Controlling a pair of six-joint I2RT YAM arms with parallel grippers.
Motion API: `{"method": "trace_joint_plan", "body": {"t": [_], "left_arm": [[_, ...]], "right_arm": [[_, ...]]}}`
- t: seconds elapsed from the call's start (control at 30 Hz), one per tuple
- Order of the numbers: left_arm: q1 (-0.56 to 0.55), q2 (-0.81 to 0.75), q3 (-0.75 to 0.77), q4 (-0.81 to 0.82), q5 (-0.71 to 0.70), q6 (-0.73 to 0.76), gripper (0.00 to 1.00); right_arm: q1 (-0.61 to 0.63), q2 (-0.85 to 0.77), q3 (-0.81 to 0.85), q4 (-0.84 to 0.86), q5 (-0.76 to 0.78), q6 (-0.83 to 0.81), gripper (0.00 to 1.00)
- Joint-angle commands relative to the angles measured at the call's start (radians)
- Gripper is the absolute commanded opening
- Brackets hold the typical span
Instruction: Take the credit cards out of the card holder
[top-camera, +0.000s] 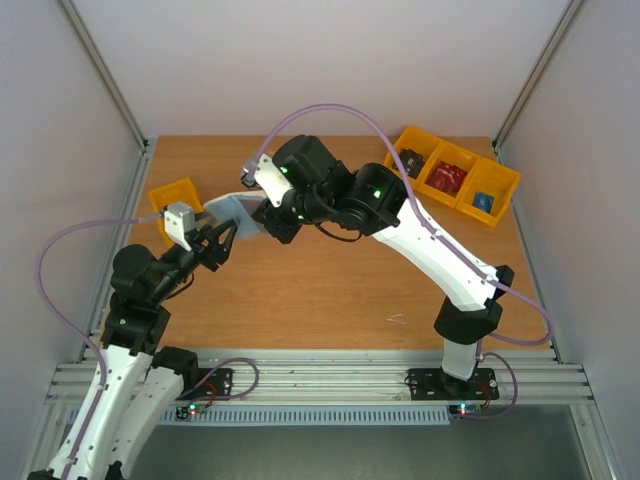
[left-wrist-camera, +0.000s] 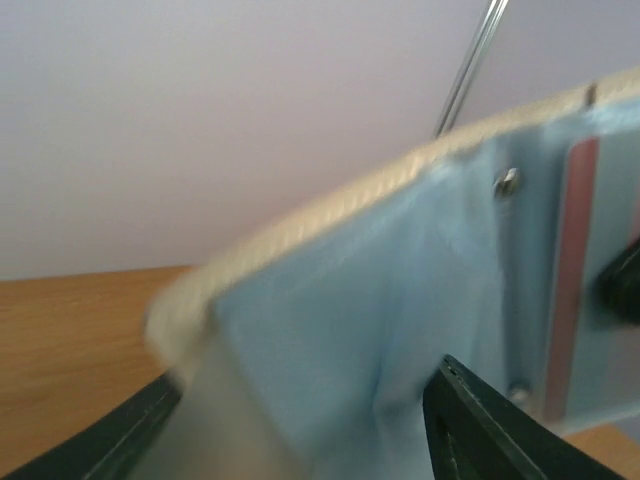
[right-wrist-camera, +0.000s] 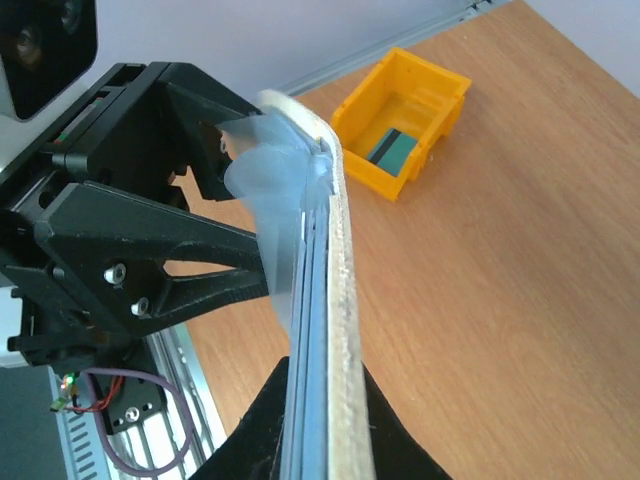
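The card holder (top-camera: 232, 207) is held in the air at the left, beige outside, pale blue inside. In the right wrist view the holder (right-wrist-camera: 338, 250) is edge-on, and my right gripper (right-wrist-camera: 320, 440) is shut on its lower end. My left gripper (top-camera: 220, 242) is at its other end, jaws apart around it. In the left wrist view the blue lining (left-wrist-camera: 380, 300) fills the lower right of the frame. The right fingertip (left-wrist-camera: 470, 420) touches it. A red card edge (left-wrist-camera: 578, 270) shows in a pocket. A whitish sheet (right-wrist-camera: 255, 200), perhaps the grey card, sticks out between the left fingers.
A yellow bin (top-camera: 175, 195) stands at the table's left, just behind the left gripper; it holds a dark teal flat item (right-wrist-camera: 390, 150). A row of yellow bins (top-camera: 455, 175) with red and blue items stands at the back right. The enclosure walls are close on both sides.
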Motion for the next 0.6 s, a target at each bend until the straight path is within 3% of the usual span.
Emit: {"method": "trace_joint_plan", "body": {"t": [0.0, 0.27, 0.43, 0.57], "left_arm": [[0.008, -0.027, 0.014, -0.084, -0.029, 0.052, 0.61], [0.016, -0.066, 0.028, -0.142, 0.133, 0.167, 0.8], [0.016, -0.052, 0.018, -0.03, 0.374, 0.091, 0.99], [0.019, -0.024, 0.013, 0.031, 0.173, -0.121, 0.99]], "right_arm": [[-0.047, -0.097, -0.02, 0.038, -0.053, 0.023, 0.01], [-0.138, -0.129, -0.031, -0.022, -0.092, 0.036, 0.01], [-0.138, -0.116, -0.028, -0.032, -0.141, 0.028, 0.01], [-0.137, -0.122, -0.027, -0.022, -0.365, -0.025, 0.01]]}}
